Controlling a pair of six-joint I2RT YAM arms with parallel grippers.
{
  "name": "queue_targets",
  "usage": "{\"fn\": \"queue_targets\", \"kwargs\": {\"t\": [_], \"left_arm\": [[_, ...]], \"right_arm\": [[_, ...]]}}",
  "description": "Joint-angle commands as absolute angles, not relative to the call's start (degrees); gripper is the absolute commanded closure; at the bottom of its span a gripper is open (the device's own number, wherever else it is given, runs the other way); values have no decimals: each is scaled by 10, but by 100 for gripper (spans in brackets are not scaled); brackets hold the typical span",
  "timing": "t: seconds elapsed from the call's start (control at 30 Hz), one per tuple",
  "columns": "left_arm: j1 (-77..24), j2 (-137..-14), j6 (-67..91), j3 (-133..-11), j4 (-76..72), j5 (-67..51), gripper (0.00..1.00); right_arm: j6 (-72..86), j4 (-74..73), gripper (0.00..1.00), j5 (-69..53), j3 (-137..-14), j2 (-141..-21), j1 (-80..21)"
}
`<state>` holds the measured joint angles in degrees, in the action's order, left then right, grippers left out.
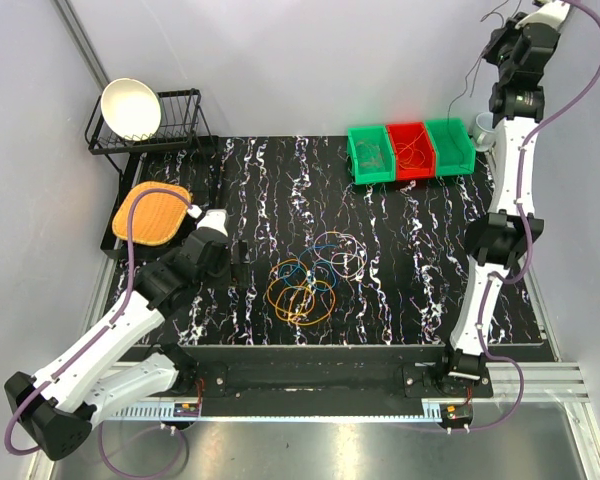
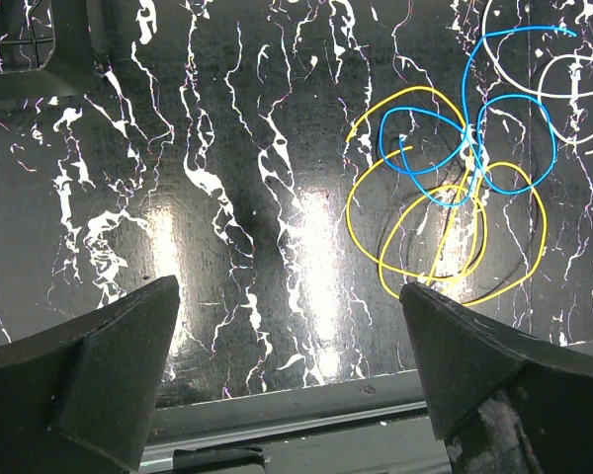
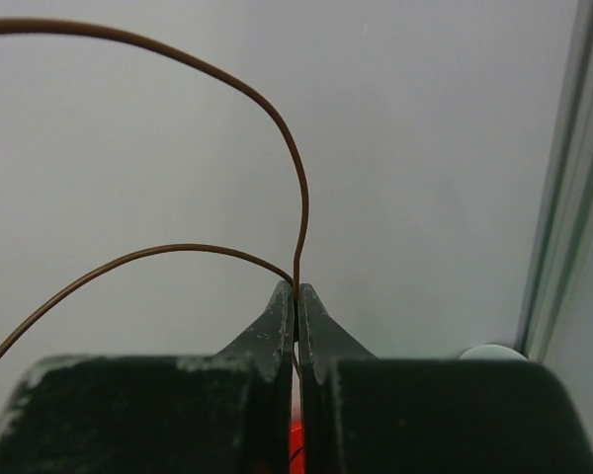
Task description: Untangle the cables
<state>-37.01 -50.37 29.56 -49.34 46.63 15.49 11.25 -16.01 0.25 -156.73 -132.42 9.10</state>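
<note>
R gripper, high up near the bins, is clenched on one thin brown wire, stiff enough to arch. L gripper is spread wide and empty, low beside the other cables: springy orange, blue, yellow and pale loops overlapped mid-mat. The wire is prob. best lowered slowly into a bin and let go only once slack.
</note>
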Motion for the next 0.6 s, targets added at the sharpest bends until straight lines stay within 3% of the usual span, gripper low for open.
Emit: {"fn": "queue_targets", "kwargs": {"t": [0.0, 0.43, 0.57], "left_arm": [[-368, -503, 289, -490, 446, 171, 2], [-368, -500, 289, -490, 446, 173, 2], [-367, -497, 289, -490, 445, 173, 2]], "right_arm": [[127, -98, 100, -31, -1586, -1340, 90], [137, -35, 100, -55, -1581, -1377, 91], [145, -40, 100, -62, -1528, -1372, 91]]}}
